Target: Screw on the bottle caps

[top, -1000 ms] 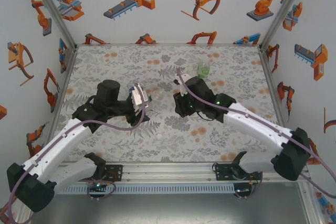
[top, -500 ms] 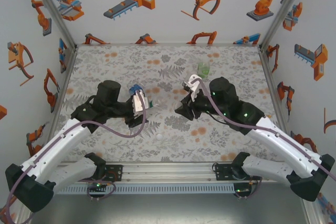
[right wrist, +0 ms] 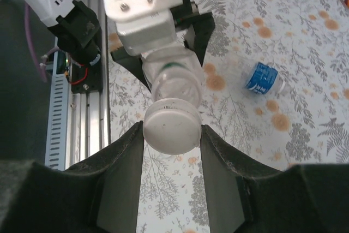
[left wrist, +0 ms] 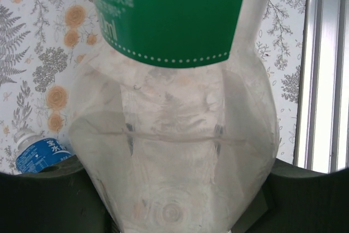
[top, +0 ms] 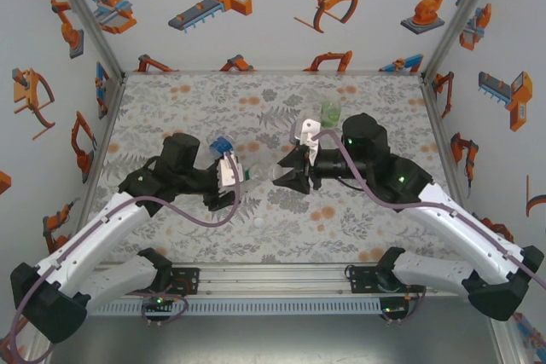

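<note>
Overhead, the two arms meet near the middle of the table point(top: 171, 100), with their grippers pointed at each other. The left gripper point(top: 237, 178) is clamped around a clear bottle point(left wrist: 174, 135) with a green label. The bottle is held on its side, its neck aimed at 3 o'clock toward the other arm. From the left wrist, the bottle's body sits wedged between the two dark fingers point(left wrist: 49, 200), and the green band lies beyond them.

The right gripper point(top: 280, 176) pinches a white cap point(right wrist: 171, 125) by its rim between its two fingers, the cap's flat top facing the wrist camera. From the right wrist, the cap sits straight in front of the clear bottle's mouth and is lined up with it (whether cap and neck touch cannot be told).

A blue-label bottle point(top: 222, 144) lies on its side on the table at about 11 o'clock from the left gripper, just beside that arm's wrist. A green-tinted bottle point(top: 330, 111) appears to stand upright at about 1 o'clock from the right gripper, toward the far side of the table. A second white cap point(top: 258, 222) lies loose on the table at 6 o'clock from the gap between the grippers, apart from both.
</note>
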You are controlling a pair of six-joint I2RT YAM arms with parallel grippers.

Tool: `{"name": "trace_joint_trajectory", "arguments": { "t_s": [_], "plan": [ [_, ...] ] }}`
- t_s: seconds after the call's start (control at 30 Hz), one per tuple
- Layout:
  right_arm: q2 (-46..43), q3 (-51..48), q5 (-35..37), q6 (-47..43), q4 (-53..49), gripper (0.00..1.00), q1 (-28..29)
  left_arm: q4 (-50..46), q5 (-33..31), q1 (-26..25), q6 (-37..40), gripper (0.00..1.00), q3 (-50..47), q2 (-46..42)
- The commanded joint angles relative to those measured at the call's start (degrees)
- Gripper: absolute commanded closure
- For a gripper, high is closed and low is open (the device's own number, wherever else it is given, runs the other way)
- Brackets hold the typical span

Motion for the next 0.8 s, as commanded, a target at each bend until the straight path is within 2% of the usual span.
{"name": "trace_joint_trajectory", "arguments": {
  "t_s": [0.0,0.4,0.77],
  "plan": [
    [1.69,3.07,-3.67,-2.39,-1.37,0.86,0.51,-2.45,1.75,-0.39,2.08,1.0,1.1,1.73],
    [5.76,7.31,-2.17,-6.22,-9.07,0.87,1.17,-4.53,-0.69,-3.51,2.79,1.0,1.0,1.33],
    [6.87,8.41,-1.98,-7.12,-12.92,0.88,2.48,-3.69,-2.03,-4.07,2.62,1.0,0.65,0.34]
  ]
}}
